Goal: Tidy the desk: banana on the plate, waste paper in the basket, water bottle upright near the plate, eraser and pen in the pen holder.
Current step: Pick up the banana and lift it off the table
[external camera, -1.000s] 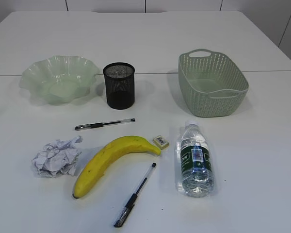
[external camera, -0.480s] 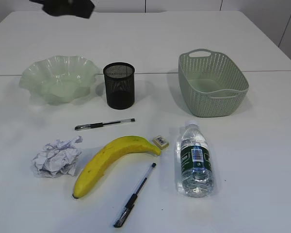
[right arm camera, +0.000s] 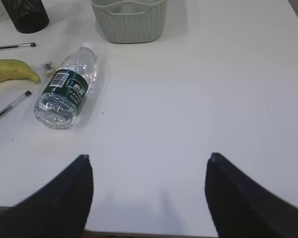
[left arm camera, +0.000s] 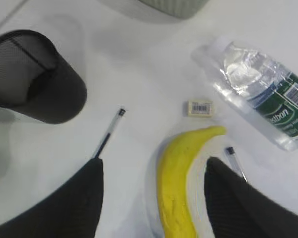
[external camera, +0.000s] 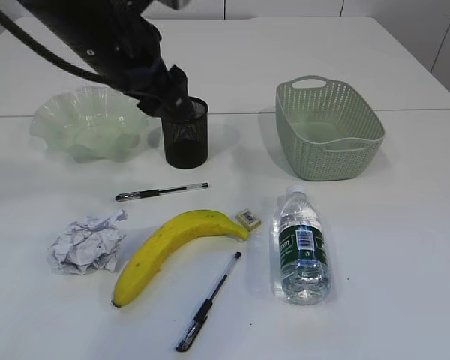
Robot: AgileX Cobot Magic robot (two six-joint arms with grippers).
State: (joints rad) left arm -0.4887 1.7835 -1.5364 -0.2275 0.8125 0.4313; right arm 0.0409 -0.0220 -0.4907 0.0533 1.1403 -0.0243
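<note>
The left tool (left arm camera: 151, 198), absent from the outside view a second ago and only a dark blur at the top edge half a second ago, now reaches in from the upper left, its black arm covering part of the pen holder's rim and the right edge of the plate; nothing on the table has moved. Its two dark fingers (left arm camera: 69, 203) stand wide apart and empty, hanging above the banana (left arm camera: 181, 178), whose smooth yellow curve runs up between them. The right tool (right arm camera: 148, 198) is also wide and empty, its fingers over bare white table (right arm camera: 213, 89), out of the outside view. Just beyond the banana's tip lies the eraser (left arm camera: 199, 107), a small pale block with a printed label. Two slim pens with clear barrels and black grips lie flat: one pen (external camera: 162, 192) between the banana and the holder, the second pen (external camera: 208, 301) below the banana. The pen holder (external camera: 184, 142) is a black wire-mesh cylinder, upright. Left of it sits the plate (external camera: 67, 124), translucent pale green with a wavy, scalloped rim. The waste paper (external camera: 86, 244) is a crumpled white ball left of the banana. The water bottle (external camera: 301, 247), clear ribbed plastic with a dark green label and white cap, lies on its side right of the eraser. The basket (external camera: 330, 154) is pale green woven-look plastic, oblong, with handles.
</note>
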